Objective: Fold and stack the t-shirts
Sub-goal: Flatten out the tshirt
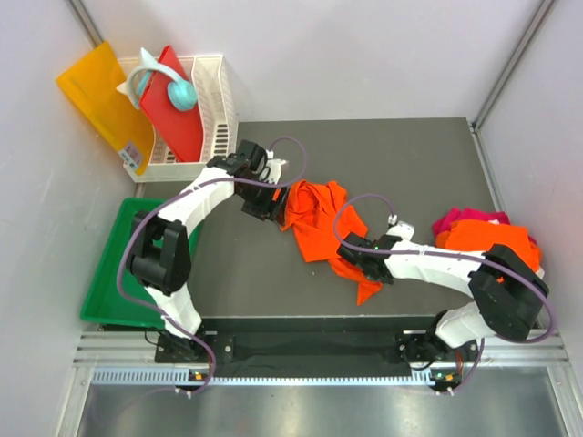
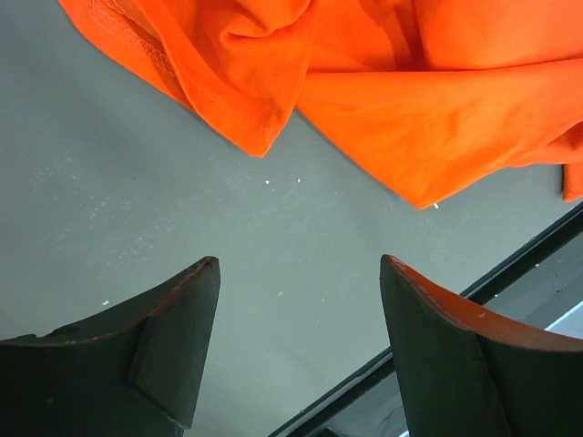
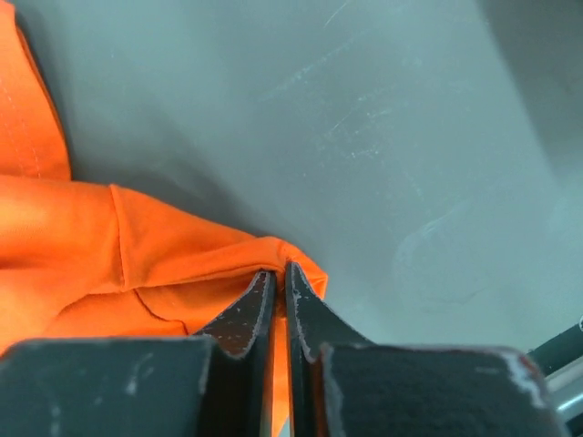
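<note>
A crumpled orange t-shirt [image 1: 319,223] lies in the middle of the dark table [image 1: 401,164]. My left gripper [image 1: 264,208] hovers at its left edge, open, with bare table between the fingers and the cloth [image 2: 401,100] just ahead. My right gripper [image 1: 357,259] is shut on a fold of that orange t-shirt [image 3: 137,264] at its near right corner, cloth pinched between the fingertips [image 3: 282,278]. At the table's right edge a folded orange t-shirt [image 1: 483,238] lies on a magenta-pink one [image 1: 466,218], partly hidden by my right arm.
A white basket [image 1: 214,100] at the back left holds a red board [image 1: 173,105] and a teal object [image 1: 178,89]. A yellow-orange sheet [image 1: 100,96] leans beside it. A green tray [image 1: 114,269] sits left of the table. The table's front edge [image 2: 510,259] is well away from my left gripper.
</note>
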{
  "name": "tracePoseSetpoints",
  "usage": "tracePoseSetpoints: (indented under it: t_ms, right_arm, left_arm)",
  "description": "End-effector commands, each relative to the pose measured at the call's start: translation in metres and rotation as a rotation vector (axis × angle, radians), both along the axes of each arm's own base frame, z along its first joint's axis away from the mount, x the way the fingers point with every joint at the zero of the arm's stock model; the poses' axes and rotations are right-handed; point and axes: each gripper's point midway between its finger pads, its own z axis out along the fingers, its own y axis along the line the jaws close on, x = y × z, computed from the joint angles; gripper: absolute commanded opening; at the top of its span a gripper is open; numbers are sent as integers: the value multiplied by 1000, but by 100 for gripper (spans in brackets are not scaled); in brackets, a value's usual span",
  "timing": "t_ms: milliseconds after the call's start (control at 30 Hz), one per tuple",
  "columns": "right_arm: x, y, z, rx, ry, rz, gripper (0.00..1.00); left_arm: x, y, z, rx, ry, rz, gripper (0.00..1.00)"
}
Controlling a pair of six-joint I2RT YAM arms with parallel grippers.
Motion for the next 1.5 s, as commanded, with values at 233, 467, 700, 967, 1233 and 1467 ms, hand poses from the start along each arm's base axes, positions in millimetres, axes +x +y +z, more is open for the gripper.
tracePoseSetpoints:
  t_ms: [233,467,700,967,1233,1467]
  right_arm:
    - [60,19,207,-80,-389,73,0]
    - [90,15,373,-26,-611,152,0]
    - [86,12,381,-6,-625,173,0]
    - [85,21,371,10,-600,228,0]
    - [82,18,356,5,-577,231,0]
    - [76,-2,356,17,-591,189,0]
  left_arm:
    - [1,1,32,-48,-96,-3,75]
    - [3,4,58,-104,-150,24,75]
    - [13,8,67,-125,-186,88,76]
    - [22,-17,55,-206,-116,90,75]
    - [-19,-91,31,-144,-233,-184,75]
    - [-31,-149,15,-250,-189,-226,76]
